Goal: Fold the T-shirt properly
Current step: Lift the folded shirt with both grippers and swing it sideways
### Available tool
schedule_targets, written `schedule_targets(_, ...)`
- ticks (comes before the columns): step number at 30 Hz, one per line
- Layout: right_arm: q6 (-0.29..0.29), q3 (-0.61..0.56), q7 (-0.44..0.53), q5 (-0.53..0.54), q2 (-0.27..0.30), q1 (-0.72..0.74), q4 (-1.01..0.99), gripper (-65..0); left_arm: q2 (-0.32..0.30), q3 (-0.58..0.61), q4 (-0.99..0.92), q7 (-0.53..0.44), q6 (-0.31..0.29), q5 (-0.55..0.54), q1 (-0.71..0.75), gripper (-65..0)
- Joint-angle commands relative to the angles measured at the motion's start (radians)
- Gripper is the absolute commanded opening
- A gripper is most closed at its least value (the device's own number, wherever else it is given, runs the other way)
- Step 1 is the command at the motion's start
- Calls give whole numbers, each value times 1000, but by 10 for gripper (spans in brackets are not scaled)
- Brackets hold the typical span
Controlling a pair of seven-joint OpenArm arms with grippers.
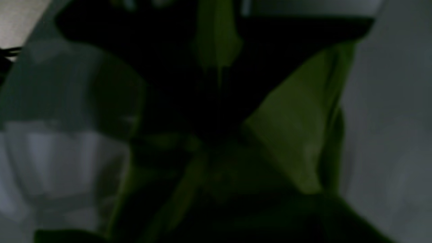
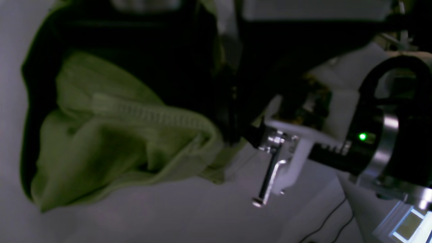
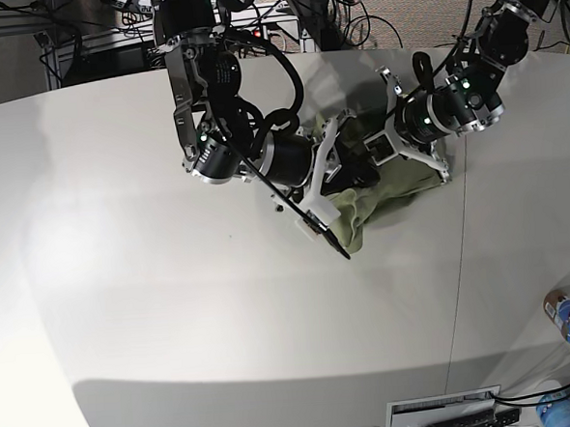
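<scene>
Gathering stage, by the look of it: the T-shirt (image 3: 380, 190) hangs as a crumpled olive bundle above the white surface (image 3: 154, 280), toward the far middle, with both arms converged on it. No flat panel, no clean fold line visible yet.

Right gripper (image 3: 333, 167) comes in from the base view's left, its long white-and-black fingers (image 3: 314, 217) raised at the bundle's near edge. Its wrist view shows bunched cloth with a ribbed hem or collar band right at the fingers; the fingers read as closed together, and cloth appears pinched there, though the contact point is in shadow.

Left gripper (image 3: 388, 149) reaches in from the base view's right, buried in the far side of the bundle. Its wrist view is dark and blurred, green folds filling the frame; fingers closed, seemingly on cloth.

Judgement: shirt is still being sorted out, far from folded. Both arms seem to hold the bundle close together, so the cloth has no spread.

Next move calls for drawing the two holds apart to open the shirt, then laying it flat. If either hold is on inner layers rather than an edge, regrasp at shoulders or hem first.

Off to the near right edge: a bottle (image 3: 569, 320), well apart from the work.
</scene>
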Motion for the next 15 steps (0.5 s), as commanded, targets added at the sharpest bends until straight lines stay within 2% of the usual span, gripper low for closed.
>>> schedule_targets(1,24,-11,21,41,-13,13,18,-650,-21,-11,13,5,47,16,-19,-650)
schedule_targets(5,23,-9,48,-1,-12,13,18,-650,-69,-11,13,4,48,9,-19,-650)
schedule_targets(7,23,0,49,0,-12,13,18,-650,-95,-19,13,3,46,-36,-19,-650)
schedule_targets(12,22,43,49,11,-12,13,18,-650,-108,-139,13,3,-68,-266,-18,-650)
schedule_targets(15,23,61,45,26,-12,13,18,-650,-106,-220,13,3,-108,-326,-18,-650)
